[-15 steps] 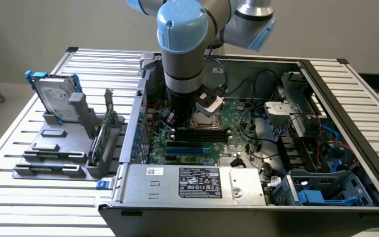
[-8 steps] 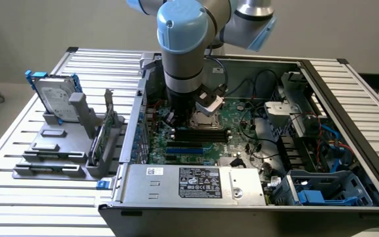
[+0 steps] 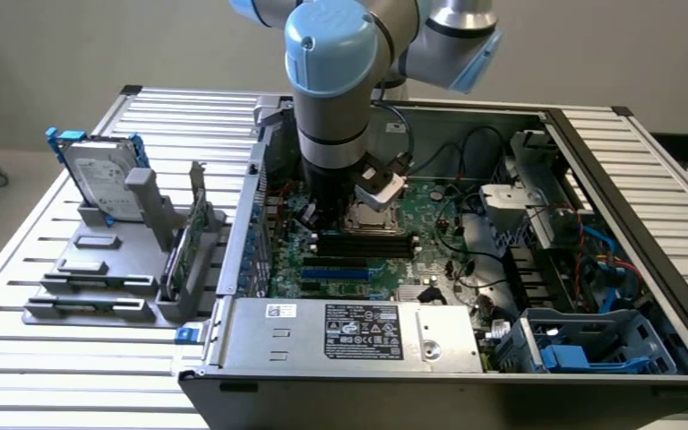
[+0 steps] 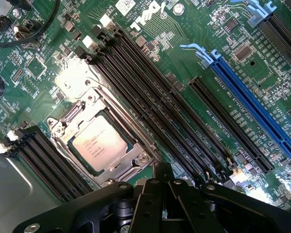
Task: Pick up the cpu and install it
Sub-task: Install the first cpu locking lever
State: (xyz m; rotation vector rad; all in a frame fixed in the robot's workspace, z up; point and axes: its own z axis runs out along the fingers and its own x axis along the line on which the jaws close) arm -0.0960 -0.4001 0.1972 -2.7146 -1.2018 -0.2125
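The cpu [image 4: 98, 144] lies flat inside the motherboard socket [image 4: 94, 119], seated for installation, while the gripper [image 4: 157, 187], fingers clenched and empty, hovers at its 5 o'clock.

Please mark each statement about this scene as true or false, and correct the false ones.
1. The cpu lies inside the metal-framed socket on the motherboard. True.
2. The gripper is holding the cpu. False: its fingers are shut with nothing between them, and the cpu sits in the socket.
3. The hard drive stands in a grey holder outside the computer case, on the exterior view's left. True.
4. The long blue slot lies between the cpu and the black memory slots. False: the black slots lie between the cpu and the blue slot.
5. The arm reaches down into the open case. True.
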